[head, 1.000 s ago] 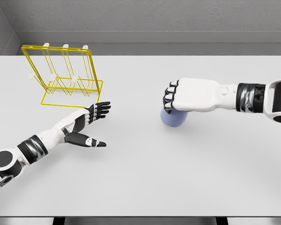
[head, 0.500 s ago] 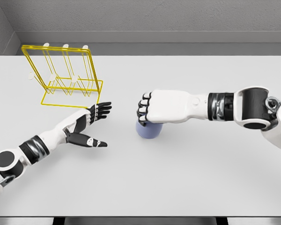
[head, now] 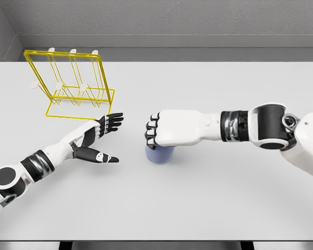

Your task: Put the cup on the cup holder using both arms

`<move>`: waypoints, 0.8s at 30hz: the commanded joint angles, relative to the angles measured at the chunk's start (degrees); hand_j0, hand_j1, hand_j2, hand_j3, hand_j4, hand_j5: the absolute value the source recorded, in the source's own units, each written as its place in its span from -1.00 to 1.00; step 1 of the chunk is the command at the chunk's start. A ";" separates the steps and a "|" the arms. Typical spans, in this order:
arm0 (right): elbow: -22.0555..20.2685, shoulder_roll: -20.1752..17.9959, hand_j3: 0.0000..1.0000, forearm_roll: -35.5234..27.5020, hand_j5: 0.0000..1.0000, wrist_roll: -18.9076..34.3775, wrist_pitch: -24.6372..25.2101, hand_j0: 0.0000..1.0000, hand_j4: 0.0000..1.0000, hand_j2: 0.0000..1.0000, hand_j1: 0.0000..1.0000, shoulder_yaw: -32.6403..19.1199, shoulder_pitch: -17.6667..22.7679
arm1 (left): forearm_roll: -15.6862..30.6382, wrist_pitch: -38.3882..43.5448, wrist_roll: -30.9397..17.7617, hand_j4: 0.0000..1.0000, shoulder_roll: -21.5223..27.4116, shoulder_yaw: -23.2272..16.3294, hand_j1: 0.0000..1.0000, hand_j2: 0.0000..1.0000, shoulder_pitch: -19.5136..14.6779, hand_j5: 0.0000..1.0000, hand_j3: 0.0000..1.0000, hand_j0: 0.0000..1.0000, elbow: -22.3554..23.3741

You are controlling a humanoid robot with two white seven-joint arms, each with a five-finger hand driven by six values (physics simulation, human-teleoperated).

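The pale blue cup (head: 159, 154) is standing on the white table (head: 198, 198) near its middle, its long axis appearing vertical, though the upper part is hidden beneath the right hand (head: 164, 130), so which end is facing up cannot be told. That hand is reaching in from the right with its fingers curled down over the top of the cup, gripping it from above. The left hand (head: 96, 138) is lying low over the table to the cup's left, well apart from it, its fingers stretched out flat and its thumb spread, holding nothing. The yellow wire cup holder (head: 68, 83) is standing at the far left of the table, its white-tipped pegs carrying nothing. Grey walls are closing off the table behind and on the left.
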 commanded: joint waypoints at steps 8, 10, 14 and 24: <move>0.13 -0.19 0.77 -0.09 0.77 0.31 0.12 0.77 0.77 0.77 0.77 -0.13 0.18 | 0.11 0.01 -0.01 1.00 0.02 0.03 1.00 1.00 0.00 1.00 1.00 1.00 -0.02; 0.22 -0.19 0.80 -0.09 0.80 0.31 0.12 0.80 0.80 0.80 0.80 -0.31 0.18 | 0.11 0.01 -0.01 1.00 0.02 0.03 1.00 1.00 0.00 1.00 1.00 1.00 -0.02; 0.22 -0.46 0.95 -0.09 0.95 0.31 0.12 0.95 0.95 0.95 0.95 -0.57 0.18 | 0.20 0.01 -0.01 1.00 0.02 0.03 1.00 1.00 0.00 1.00 1.00 1.00 0.07; 0.40 -2.65 0.99 -0.79 0.99 -0.04 0.12 0.99 0.99 0.99 0.99 -11.20 0.26 | 0.11 0.01 -0.01 1.00 -0.51 0.03 1.00 1.00 0.00 1.00 1.00 1.00 0.60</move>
